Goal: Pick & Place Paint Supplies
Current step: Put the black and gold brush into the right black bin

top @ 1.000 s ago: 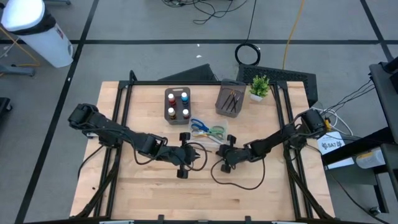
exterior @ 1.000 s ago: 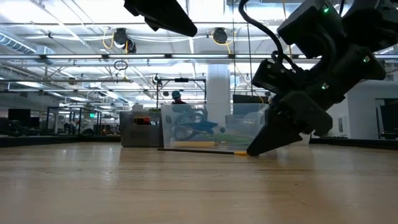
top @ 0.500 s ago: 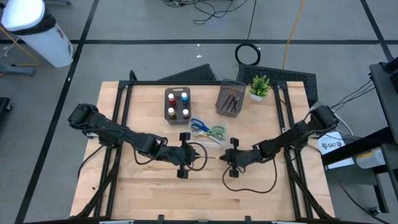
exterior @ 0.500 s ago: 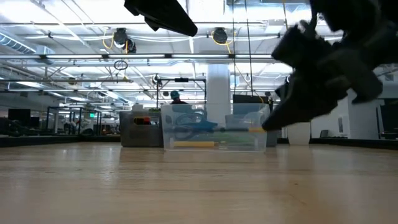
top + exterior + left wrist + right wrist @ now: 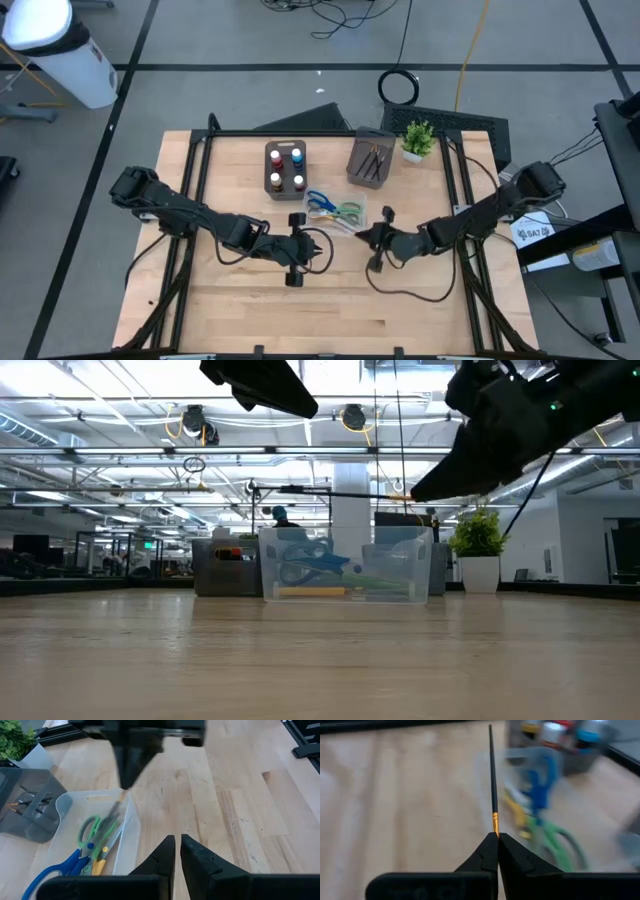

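Above the bench, right end effector clamped a brush by its ferrule, level, probably for tray drop; left end effector slightly open, idle.

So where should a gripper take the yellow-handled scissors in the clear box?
Judging from the left wrist view, come from above onto the yellow-handled scissors at the shank beside the handle: they lie flat in the clear box, whose walls block a side approach.
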Robot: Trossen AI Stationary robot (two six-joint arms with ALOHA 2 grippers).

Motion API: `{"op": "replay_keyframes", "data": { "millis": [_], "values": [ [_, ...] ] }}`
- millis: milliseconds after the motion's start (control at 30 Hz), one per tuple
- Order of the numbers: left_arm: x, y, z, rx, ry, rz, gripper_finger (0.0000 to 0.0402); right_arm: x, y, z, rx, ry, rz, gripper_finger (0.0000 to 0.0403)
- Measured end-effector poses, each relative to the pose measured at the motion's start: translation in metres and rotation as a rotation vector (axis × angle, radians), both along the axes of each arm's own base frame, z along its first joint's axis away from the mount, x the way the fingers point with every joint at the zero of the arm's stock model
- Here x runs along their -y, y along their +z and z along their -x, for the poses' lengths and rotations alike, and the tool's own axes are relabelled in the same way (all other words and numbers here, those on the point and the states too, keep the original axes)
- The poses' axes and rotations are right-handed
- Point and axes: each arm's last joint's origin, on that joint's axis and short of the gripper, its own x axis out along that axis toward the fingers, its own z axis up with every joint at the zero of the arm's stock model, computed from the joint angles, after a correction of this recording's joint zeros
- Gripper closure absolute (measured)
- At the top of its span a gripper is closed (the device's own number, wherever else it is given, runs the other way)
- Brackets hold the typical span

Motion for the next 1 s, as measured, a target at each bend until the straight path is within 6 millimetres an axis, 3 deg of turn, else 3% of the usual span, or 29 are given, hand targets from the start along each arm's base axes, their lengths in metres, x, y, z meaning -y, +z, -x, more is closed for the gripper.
{"op": "replay_keyframes", "data": {
  "millis": [267,500,767,1000],
  "values": [
    [0.0,0.0,0.0,0.0,0.001,0.002,0.036,0.023,0.009,0.019,-0.029,-0.282,0.027,0.0403],
    [0.0,0.0,0.0,0.0,0.003,0.004,0.036,0.069,0.021,0.034,-0.029,-0.586,0.06,0.0403],
    [0.0,0.0,0.0,0.0,0.005,0.006,0.036,0.119,0.02,0.032,-0.077,-0.767,0.097,0.0403],
    [0.0,0.0,0.0,-0.003,0.004,0.005,0.036,0.144,0.018,0.036,-0.1,-0.803,0.006,0.0403]
  ]
}}
